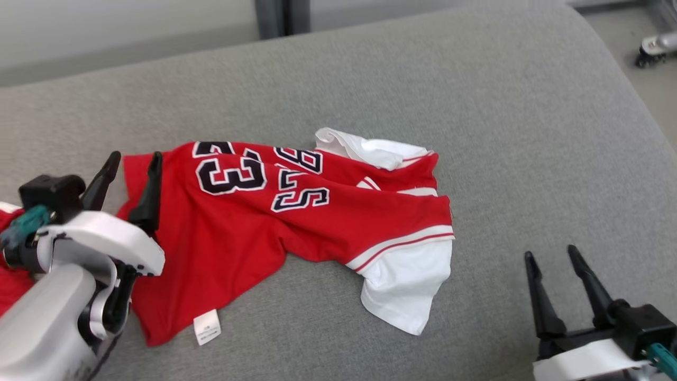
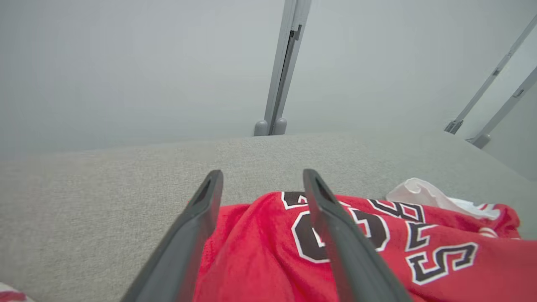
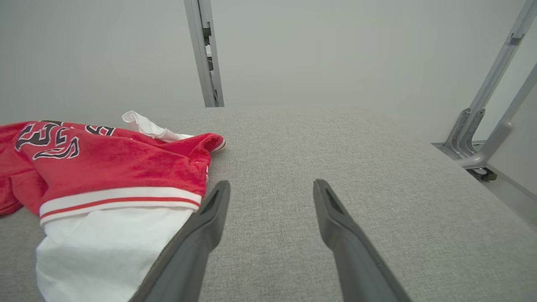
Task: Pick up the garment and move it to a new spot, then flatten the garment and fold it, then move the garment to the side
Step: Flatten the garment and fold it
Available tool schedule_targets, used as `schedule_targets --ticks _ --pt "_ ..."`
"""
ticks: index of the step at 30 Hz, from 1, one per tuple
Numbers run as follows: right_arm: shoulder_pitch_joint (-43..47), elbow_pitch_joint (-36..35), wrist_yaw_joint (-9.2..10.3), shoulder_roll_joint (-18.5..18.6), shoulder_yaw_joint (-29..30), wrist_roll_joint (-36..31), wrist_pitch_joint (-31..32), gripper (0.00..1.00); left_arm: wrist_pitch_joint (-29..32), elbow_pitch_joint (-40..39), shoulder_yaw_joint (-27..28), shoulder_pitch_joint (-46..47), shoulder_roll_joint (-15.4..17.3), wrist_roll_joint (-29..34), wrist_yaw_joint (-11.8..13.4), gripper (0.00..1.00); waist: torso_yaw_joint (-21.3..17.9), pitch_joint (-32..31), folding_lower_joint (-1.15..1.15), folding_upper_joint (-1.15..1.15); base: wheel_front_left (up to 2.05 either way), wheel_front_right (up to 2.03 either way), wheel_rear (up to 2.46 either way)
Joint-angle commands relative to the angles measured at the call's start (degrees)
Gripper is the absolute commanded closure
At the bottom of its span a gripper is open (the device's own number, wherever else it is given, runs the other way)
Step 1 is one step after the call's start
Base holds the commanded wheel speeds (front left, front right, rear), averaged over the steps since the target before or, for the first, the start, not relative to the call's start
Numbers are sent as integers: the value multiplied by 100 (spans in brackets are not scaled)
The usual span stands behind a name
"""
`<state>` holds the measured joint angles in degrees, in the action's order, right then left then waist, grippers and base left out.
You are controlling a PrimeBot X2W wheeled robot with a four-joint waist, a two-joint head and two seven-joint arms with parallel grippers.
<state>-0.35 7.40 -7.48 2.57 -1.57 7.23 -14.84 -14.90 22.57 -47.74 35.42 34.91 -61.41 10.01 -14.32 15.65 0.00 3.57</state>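
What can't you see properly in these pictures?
Small white label on the red-and-white fabric jersey: head view, print too small.
Jersey's black number: left wrist view, dark end effector finger covers part.
Jersey's left end: head view, pale left forearm hides it.
Wheeled pale thing: head view, cut by the corner.

Test lab or robot workroom, by the look. Bare pale wall (image 2: 126, 63), grey metal post (image 3: 207, 54) at 12 o'clock behind a grey upholstered cushion (image 1: 476, 132), slanted metal struts (image 3: 495, 84) at 2 o'clock, caster wheel (image 1: 651, 53) on the floor there.
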Motion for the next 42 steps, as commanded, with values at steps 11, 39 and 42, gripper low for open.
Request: schedule_targets --ticks 11,39,42 --pt "404 -540 -2 39 698 -533 -31 0 -24 -2037 3477 -3830 -1615 2715 156 0 793 -1067 0 0 0 0 0" --pt "769 4 -1 38 463 -328 -29 0 -24 -1417 5440 -4471 -3144 4948 -1759 0 1417 -1463 0 0 0 0 0" --pt "720 -5 -1 38 417 -339 -29 0 -24 -1428 5409 -4485 -3147 4940 -1759 0 1479 -1473 0 0 0 0 0"
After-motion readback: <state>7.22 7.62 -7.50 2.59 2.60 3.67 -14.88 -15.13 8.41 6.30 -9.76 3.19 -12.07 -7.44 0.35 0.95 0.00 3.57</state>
